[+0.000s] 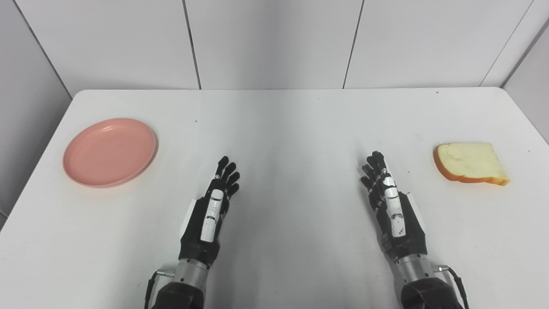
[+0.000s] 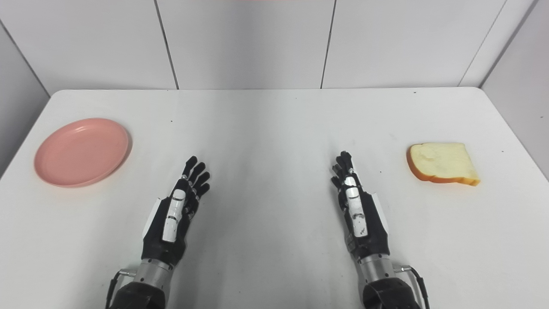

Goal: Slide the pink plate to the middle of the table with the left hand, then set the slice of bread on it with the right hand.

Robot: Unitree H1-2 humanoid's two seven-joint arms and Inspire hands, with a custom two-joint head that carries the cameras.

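A pink plate (image 1: 110, 152) lies flat at the left side of the white table (image 1: 279, 128), with nothing on it. A slice of bread (image 1: 470, 163) with a brown crust lies at the right side. My left hand (image 1: 213, 206) rests low over the table near the front, right of the plate and well apart from it, open with fingers stretched forward. My right hand (image 1: 390, 201) is open too, left of the bread and not touching it.
White wall panels (image 1: 274, 43) stand close behind the table's far edge. The table's left edge runs close beside the plate and its right edge close beside the bread.
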